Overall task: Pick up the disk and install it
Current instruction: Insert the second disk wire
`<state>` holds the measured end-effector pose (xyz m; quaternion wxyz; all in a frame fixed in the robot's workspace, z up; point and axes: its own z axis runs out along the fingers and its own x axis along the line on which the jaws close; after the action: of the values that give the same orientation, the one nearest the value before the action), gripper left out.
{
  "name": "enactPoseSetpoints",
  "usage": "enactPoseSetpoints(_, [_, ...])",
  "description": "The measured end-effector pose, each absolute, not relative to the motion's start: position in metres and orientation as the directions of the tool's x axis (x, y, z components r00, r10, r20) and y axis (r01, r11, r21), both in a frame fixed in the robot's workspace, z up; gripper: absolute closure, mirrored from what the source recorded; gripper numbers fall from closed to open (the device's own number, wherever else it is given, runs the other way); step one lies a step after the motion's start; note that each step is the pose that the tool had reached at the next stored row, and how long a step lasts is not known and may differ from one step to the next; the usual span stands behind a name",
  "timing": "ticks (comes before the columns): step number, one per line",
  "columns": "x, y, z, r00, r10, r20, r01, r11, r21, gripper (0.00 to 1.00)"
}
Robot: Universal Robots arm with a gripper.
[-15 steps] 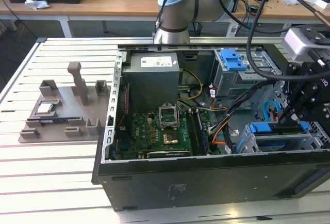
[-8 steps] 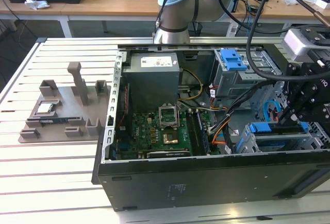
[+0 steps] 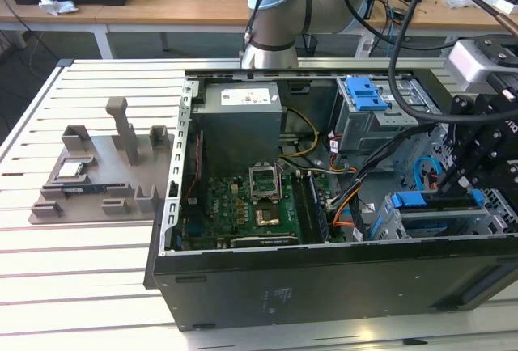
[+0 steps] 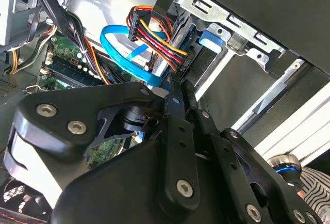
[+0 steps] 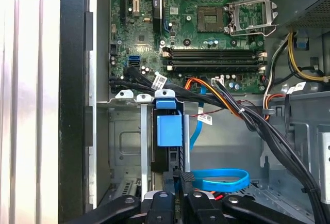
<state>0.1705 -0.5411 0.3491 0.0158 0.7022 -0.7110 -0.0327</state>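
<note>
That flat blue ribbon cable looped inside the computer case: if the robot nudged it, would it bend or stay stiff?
Probably bend. The blue cable lies in a soft loop in both wrist views, so it looks floppy and light. Being thin, it would likely spring aside if the gripper brushed it. Both ends seem to run deeper into the case, so it should not slide far.

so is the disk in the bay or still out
In. In the first wrist view the disk stands edge-on inside the metal drive bay, the gripper at its near end.

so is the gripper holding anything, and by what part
cannot tell: the gripper sits right at the near end of the disk, which stands edge-on in the bay, but the contact itself is hidden
</note>
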Motion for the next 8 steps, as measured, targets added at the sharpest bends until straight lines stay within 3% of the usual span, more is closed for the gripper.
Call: enactPoseSetpoints(8, [0.1704, -0.542, 0.3469, -0.013, -1.0, -0.024, -0.998, 0.012, 0.069, 0.84])
